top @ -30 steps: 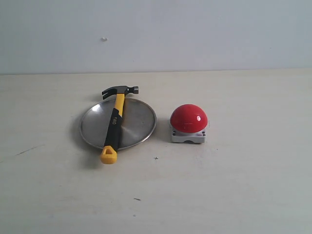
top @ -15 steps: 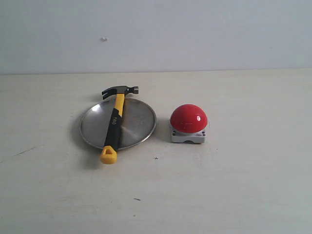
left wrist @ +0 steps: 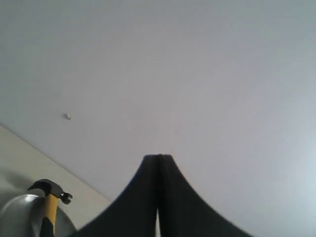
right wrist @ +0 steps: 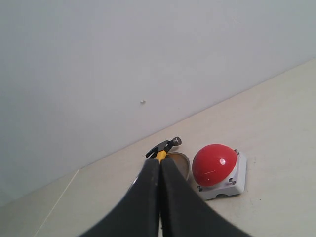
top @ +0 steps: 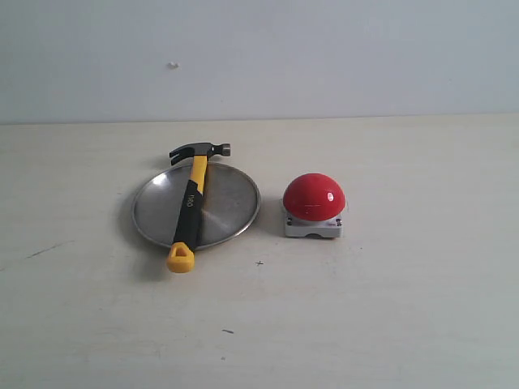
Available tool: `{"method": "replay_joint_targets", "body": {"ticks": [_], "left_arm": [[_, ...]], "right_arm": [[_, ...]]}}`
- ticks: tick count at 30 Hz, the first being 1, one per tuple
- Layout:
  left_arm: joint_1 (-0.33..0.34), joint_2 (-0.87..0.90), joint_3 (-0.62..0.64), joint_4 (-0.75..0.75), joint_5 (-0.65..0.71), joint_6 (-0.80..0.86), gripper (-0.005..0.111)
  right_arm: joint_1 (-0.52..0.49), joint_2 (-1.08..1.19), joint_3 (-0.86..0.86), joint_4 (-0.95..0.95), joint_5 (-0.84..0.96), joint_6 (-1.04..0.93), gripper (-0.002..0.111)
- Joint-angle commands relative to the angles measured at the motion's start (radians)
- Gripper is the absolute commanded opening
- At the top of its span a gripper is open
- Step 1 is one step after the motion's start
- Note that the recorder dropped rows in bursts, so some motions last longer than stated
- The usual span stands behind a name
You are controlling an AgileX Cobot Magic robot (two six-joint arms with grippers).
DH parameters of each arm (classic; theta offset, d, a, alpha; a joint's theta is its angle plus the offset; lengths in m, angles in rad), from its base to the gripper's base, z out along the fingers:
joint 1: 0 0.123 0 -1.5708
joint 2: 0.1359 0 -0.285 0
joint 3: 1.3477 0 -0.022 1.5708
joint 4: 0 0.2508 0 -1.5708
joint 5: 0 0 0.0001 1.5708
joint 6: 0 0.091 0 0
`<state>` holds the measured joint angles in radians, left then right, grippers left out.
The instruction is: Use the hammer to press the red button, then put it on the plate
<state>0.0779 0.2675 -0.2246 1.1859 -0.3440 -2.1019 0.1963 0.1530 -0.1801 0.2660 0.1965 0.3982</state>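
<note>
The hammer (top: 191, 203) lies across the round silver plate (top: 231, 203), its dark head past the far rim and its yellow handle end hanging over the near rim. To the plate's right the red button (top: 314, 197) sits on its grey base. Neither gripper shows in the exterior view. In the left wrist view my left gripper (left wrist: 158, 157) is shut on nothing, with the hammer (left wrist: 48, 193) and plate (left wrist: 19, 217) far off. My right gripper (right wrist: 159, 161) is shut and empty too, well back from the hammer (right wrist: 164, 145), plate (right wrist: 180, 165) and red button (right wrist: 214, 164).
The pale tabletop (top: 389, 308) runs back to a plain light wall (top: 324, 57). A few small dark specks (top: 228, 331) mark the table in front of the plate.
</note>
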Motion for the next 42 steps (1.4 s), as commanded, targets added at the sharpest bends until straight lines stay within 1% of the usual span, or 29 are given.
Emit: {"method": "replay_joint_targets", "body": {"ticks": [1,2,3,4,5,6,7,8,9,10,11,12,13,14,16,36,38,40,42], "left_arm": [[0.002,0.016,0.008,-0.071,0.077,0.258,0.000],[0.002,0.020,0.013,-0.117,0.075,0.380,0.000],[0.002,0.023,0.025,-0.219,0.073,0.561,0.000],[0.002,0.025,0.045,-0.350,0.073,0.749,0.000],[0.002,0.025,0.067,-0.490,0.075,0.894,0.000],[0.002,0.021,0.102,-0.627,0.085,1.110,0.000],[0.002,0.016,0.125,-0.758,0.102,1.253,0.000],[0.002,0.004,0.152,-0.845,0.124,1.412,0.000],[0.002,-0.010,0.172,-0.871,0.141,1.532,0.000],[0.002,-0.042,0.219,-0.843,0.148,1.669,0.000],[0.002,-0.060,0.225,-0.817,0.148,1.725,0.000],[0.002,-0.090,0.225,-0.787,0.168,1.821,0.000],[0.002,-0.106,0.225,-0.785,0.216,1.840,0.000],[0.004,-0.126,0.225,-0.792,0.293,1.844,0.000],[0.004,-0.145,0.225,-0.841,0.325,1.824,0.000],[0.004,-0.144,0.225,-0.842,0.327,1.824,0.000],[0.004,-0.144,0.225,-0.842,0.327,1.824,0.000],[0.004,-0.144,0.225,-0.842,0.327,1.824,0.000],[0.004,-0.144,0.225,-0.842,0.328,1.826,0.000]], "right_arm": [[0.002,-0.003,0.005,-0.003,-0.003,-0.004,0.000],[0.002,-0.003,0.005,-0.003,-0.003,-0.004,0.000],[0.002,-0.003,0.005,-0.003,-0.003,-0.004,0.000],[0.002,-0.003,0.005,-0.003,-0.003,-0.004,0.000],[0.002,-0.003,0.005,-0.003,-0.003,-0.004,0.000],[0.002,-0.003,0.005,-0.003,-0.003,-0.004,0.000],[0.002,-0.003,0.005,-0.003,-0.003,-0.004,0.000],[0.002,-0.003,0.005,-0.003,-0.003,-0.004,0.000],[0.002,-0.003,0.005,-0.003,-0.003,-0.004,0.000],[0.002,-0.003,0.005,-0.003,-0.003,-0.004,0.000],[0.002,-0.003,0.005,-0.003,-0.003,-0.004,0.000],[0.002,-0.003,0.005,-0.003,-0.003,-0.004,0.000],[0.002,-0.003,0.005,-0.003,-0.003,-0.004,0.000],[0.002,-0.003,0.005,-0.003,-0.003,-0.004,0.000],[0.002,-0.003,0.005,-0.003,-0.003,-0.004,0.000],[0.002,-0.003,0.005,-0.003,-0.003,-0.004,0.000],[-0.002,-0.012,0.005,-0.085,-0.009,-0.080,0.000],[-0.091,-0.084,0.020,-0.174,-0.033,-0.253,0.000],[-0.174,-0.126,0.068,-0.202,-0.101,-0.300,0.000]]}}
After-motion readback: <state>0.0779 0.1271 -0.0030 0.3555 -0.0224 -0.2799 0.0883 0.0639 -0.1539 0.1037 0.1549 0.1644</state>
